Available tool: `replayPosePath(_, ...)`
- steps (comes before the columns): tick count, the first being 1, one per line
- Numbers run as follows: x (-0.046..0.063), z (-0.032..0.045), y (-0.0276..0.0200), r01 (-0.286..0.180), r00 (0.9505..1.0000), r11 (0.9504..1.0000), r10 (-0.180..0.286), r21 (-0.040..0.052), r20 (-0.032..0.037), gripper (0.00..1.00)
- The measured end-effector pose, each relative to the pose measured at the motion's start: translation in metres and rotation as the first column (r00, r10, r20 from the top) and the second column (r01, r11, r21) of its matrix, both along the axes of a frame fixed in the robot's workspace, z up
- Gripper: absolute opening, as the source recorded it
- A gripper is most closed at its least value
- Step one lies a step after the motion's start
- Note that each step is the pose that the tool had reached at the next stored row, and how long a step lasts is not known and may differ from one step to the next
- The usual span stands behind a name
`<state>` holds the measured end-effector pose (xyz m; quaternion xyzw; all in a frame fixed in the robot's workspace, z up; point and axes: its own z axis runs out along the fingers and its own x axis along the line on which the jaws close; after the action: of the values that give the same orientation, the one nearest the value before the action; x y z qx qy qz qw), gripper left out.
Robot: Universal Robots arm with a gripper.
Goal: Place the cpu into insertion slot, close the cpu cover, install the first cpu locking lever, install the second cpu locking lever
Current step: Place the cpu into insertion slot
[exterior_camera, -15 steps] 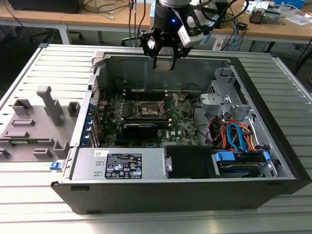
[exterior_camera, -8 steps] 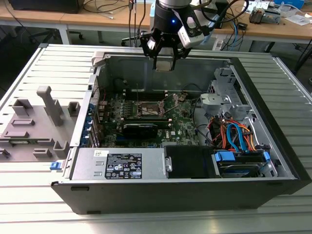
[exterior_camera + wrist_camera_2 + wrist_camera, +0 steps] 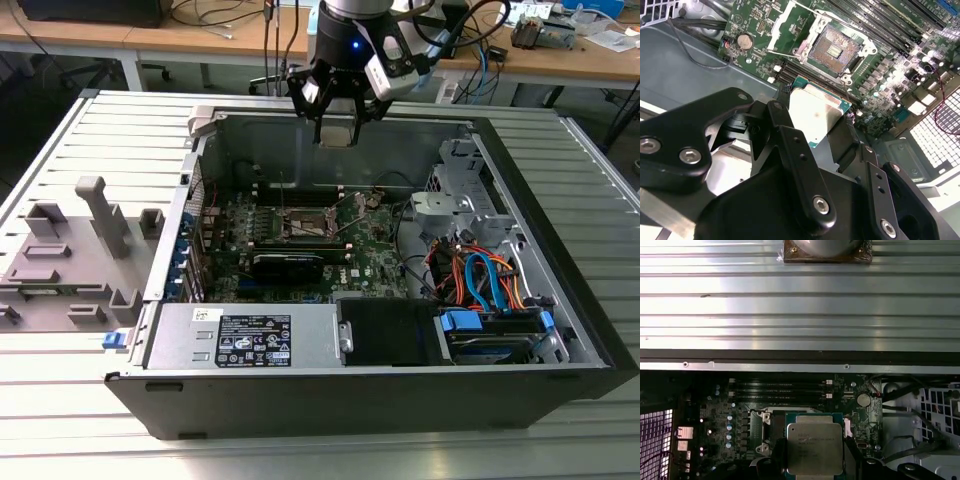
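Silver-grey cpu (image 3: 815,447), green motherboard (image 3: 765,20), black end effector (image 3: 337,128)

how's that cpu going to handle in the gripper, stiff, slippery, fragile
The cpu looks like a thin flat plate with a metal top, so it is probably stiff and light. Its smooth lid and thin edges, pinched by the gripper, might slip under a loose squeeze. The green board rim seems delicate, so knocks near the socket look risky.

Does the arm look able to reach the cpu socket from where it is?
Probably yes: the jaws hold the cpu above the motherboard, and the socket lies uncovered with nothing visible over it.
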<state>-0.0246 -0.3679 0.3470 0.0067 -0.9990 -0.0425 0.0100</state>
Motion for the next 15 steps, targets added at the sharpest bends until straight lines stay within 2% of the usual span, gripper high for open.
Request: replayPosePath(15, 0.0, -0.0022, -0.0026, 0.0, 1.0, 1.0, 0.0, 0.0, -0.0001, 0.55)
